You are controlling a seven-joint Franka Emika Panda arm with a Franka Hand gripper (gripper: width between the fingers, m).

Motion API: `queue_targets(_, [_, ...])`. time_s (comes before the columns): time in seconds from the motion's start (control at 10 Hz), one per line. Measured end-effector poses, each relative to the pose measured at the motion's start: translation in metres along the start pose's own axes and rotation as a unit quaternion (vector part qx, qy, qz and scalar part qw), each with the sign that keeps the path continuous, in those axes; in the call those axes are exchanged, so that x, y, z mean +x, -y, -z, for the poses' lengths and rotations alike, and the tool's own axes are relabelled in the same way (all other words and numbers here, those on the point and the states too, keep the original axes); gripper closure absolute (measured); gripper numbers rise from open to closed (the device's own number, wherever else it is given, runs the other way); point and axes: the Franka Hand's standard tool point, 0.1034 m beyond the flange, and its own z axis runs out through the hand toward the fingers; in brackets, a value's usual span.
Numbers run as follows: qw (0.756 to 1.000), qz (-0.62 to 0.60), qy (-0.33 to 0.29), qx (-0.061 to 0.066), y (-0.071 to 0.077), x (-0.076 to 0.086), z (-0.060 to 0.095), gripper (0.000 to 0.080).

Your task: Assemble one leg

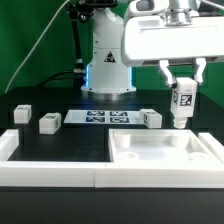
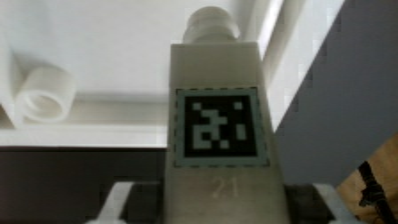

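Bench and arm, seen from in front. The black bench (image 1: 60, 135) carries a white rail (image 1: 50, 165) along its near edge and up the edge at the exterior view's left. The white arm (image 1: 108, 60) stands at the middle of the far edge.

A large white tray (image 1: 150, 158) with a raised rim and recesses lies in the near corner at the exterior view's right. The marker board (image 1: 100, 118) lies flat at mid-bench, just behind the tray's far rim.

Three loose blocks, each tagged, rest on the black surface. One block (image 1: 22, 114) sits toward the edge at the exterior view's left, a second block (image 1: 49, 123) is near it, and a third block (image 1: 150, 119) stands at the marker board's end towards the exterior view's right.

The leg (image 1: 182, 105) hangs upright over the tray's far rim, towards the edge at the exterior view's right (whether its lower tip touches the rim cannot be told). The gripper (image 1: 182, 88) is clamped on the leg's upper end, one finger on each side.

In the wrist view, the leg (image 2: 217, 110) runs lengthwise away from the fingers (image 2: 128, 203). Its square tag (image 2: 217, 122) faces the camera and a rounded peg (image 2: 214, 25) forms its far end, with the tray's white surface beyond it.
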Motion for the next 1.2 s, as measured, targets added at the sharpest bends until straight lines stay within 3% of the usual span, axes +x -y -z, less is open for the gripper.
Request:
queue_targets(0.2, [1.0,0.019,-0.002,0.009,0.007,0.025,-0.013,0.0508])
queue_targets(0.7, [1.0,0.017,0.0,0.008,0.005,0.023,-0.015,0.0508])
queue_targets(1.0, [1.0,0.011,-0.004,0.009,-0.001,0.04,-0.027,0.0508])
queue_targets(1.2, [1.0,0.007,-0.002,0.007,-0.005,0.037,-0.034,0.0508])
